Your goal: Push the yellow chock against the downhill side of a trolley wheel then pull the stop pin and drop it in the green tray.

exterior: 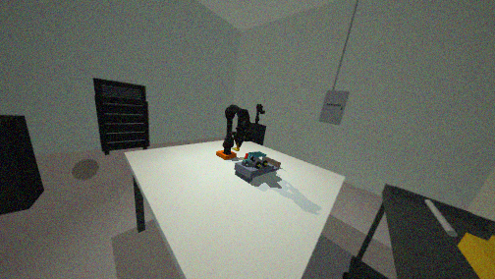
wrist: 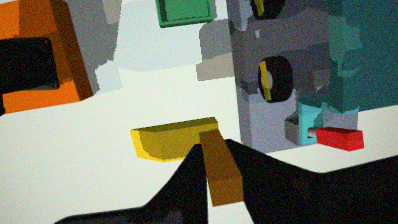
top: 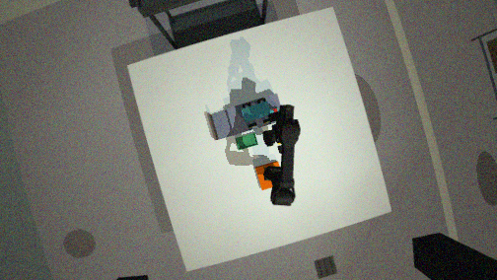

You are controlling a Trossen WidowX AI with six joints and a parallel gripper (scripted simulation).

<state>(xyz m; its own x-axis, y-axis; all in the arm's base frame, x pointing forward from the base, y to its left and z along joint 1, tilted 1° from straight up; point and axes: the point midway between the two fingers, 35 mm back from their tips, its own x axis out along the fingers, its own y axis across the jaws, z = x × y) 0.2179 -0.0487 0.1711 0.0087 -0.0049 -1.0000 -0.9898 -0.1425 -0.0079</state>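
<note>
My gripper (wrist: 212,148) (top: 277,141) is shut on the orange-brown handle (wrist: 222,182) of the yellow chock (wrist: 165,140) (exterior: 237,147). The chock is beside the grey ramp (wrist: 255,120) (top: 222,123) (exterior: 247,172) and a short way from it, not touching a wheel. The teal trolley (wrist: 360,55) (top: 256,112) (exterior: 255,158) stands on the ramp. Its black wheel (wrist: 274,78) with a yellow hub is nearest the chock; a second wheel (wrist: 265,7) shows at the top edge. The red-headed stop pin (wrist: 340,138) (top: 275,109) sticks out of the trolley's end. The green tray (wrist: 186,11) (top: 246,142) lies beside the ramp.
The arm's orange base plate (wrist: 30,95) (top: 265,180) (exterior: 226,154) stands near the tray and the ramp. The white table (top: 325,163) (exterior: 206,216) has its edges far from the work area. Dark furniture stands off the table.
</note>
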